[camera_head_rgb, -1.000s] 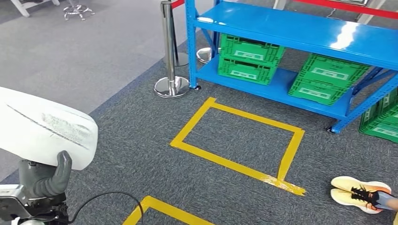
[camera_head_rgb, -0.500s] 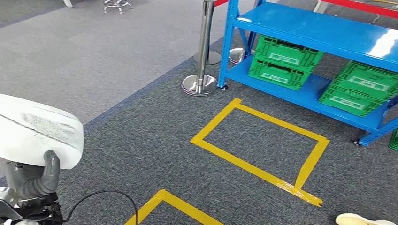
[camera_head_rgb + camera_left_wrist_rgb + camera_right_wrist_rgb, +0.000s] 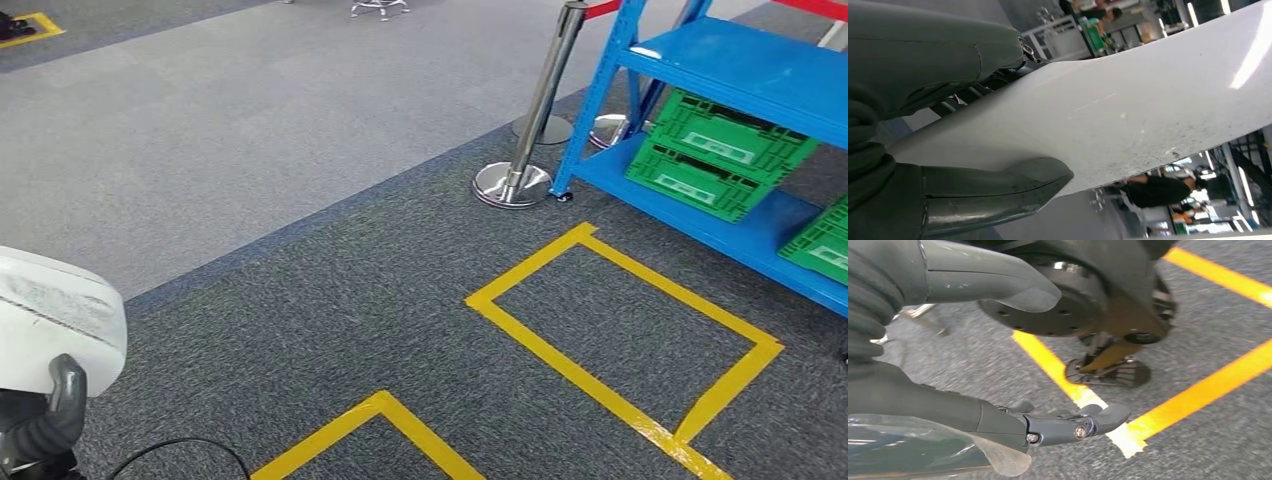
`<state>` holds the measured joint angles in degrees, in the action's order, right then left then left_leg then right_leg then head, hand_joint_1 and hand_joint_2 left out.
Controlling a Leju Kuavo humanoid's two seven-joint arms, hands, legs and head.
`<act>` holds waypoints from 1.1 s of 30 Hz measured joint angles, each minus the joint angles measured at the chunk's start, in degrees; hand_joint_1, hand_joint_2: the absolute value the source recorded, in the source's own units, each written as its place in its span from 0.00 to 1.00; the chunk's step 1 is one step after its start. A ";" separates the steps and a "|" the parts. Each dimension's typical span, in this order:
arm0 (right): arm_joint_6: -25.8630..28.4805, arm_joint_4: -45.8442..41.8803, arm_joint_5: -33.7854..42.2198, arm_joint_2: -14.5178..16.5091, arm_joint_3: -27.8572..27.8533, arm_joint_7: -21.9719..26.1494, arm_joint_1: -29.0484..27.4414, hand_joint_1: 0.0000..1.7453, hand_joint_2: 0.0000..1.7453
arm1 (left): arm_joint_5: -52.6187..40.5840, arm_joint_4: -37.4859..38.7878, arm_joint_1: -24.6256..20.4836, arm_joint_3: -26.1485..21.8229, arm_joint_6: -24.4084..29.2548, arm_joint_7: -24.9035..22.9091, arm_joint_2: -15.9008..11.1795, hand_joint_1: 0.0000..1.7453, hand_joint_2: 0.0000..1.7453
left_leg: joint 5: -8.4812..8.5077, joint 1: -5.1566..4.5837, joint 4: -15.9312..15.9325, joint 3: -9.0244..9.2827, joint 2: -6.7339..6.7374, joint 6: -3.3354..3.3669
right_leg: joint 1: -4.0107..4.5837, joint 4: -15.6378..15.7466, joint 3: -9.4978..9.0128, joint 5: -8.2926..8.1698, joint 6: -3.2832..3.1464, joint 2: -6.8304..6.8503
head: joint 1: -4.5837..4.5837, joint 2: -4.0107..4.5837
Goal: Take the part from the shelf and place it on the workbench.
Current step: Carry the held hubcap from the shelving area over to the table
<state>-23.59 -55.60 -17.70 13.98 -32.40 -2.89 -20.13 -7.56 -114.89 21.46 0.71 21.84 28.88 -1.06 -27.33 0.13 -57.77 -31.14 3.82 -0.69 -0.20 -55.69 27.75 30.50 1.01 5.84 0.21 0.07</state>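
The part (image 3: 50, 310) is a large white curved panel with grey scuff marks, low at the left edge of the head view. My left hand (image 3: 40, 425) grips it from below, the grey thumb pressed against its face. In the left wrist view the part (image 3: 1128, 110) spans the picture, pinched between my left hand's (image 3: 948, 195) thumb and the fingers behind it. My right hand (image 3: 908, 385) hangs over the carpet with fingers apart and nothing in it.
A blue shelf (image 3: 740, 70) with green crates (image 3: 715, 150) stands at the right, and a chrome stanchion (image 3: 535, 110) stands by its corner. Yellow tape rectangles (image 3: 560, 350) mark the dark carpet. A black cable (image 3: 180, 445) loops near my left arm. A person (image 3: 1158, 190) stands in the background.
The camera has swung to the left, so the shelf, stanchion and tape shifted right and a person's shoe left the picture. My left hand still holds the white part.
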 joint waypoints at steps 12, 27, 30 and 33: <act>2.68 -3.62 9.21 -2.39 5.32 0.83 -2.07 0.00 1.00 | -2.58 -1.93 0.22 0.59 2.77 2.22 1.49 1.00 1.00 | 0.60 -0.48 0.57 -0.50 -7.05 3.20 | -0.38 -12.62 6.40 3.90 1.05 -6.34 | -0.45 0.00; 5.33 -7.14 14.04 -4.19 11.03 -0.28 -5.31 0.00 1.00 | -4.46 -1.93 -2.18 5.33 7.58 2.84 -0.58 1.00 1.00 | -4.50 0.37 -12.75 -6.49 -3.86 -0.10 | -0.58 -0.82 0.93 -0.30 -0.70 -2.13 | 0.02 0.00; 5.50 -7.27 14.10 -4.50 11.93 -0.33 -5.39 0.00 1.00 | -4.78 -1.93 -2.30 5.67 7.93 2.93 -0.88 1.00 1.00 | -0.81 -0.01 -2.02 -0.87 -0.44 0.45 | -0.26 -0.91 0.47 0.32 0.06 -0.43 | -0.04 0.00; 6.30 -7.40 14.35 -4.95 13.13 -0.31 -5.36 0.00 1.00 | -5.24 -1.94 -2.35 5.75 8.56 3.07 -1.02 1.00 1.00 | -0.81 -0.52 -0.52 -0.50 -0.92 1.66 | -0.19 -0.77 -0.16 0.68 1.05 1.14 | -0.10 0.00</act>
<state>-17.29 -63.01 -3.36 9.03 -19.27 -3.20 -25.48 -12.79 -116.83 19.11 6.46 30.40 31.95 -2.08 -28.14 -0.39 -58.29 -31.64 2.91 0.98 -0.38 -56.45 27.59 31.19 2.06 6.98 0.12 0.07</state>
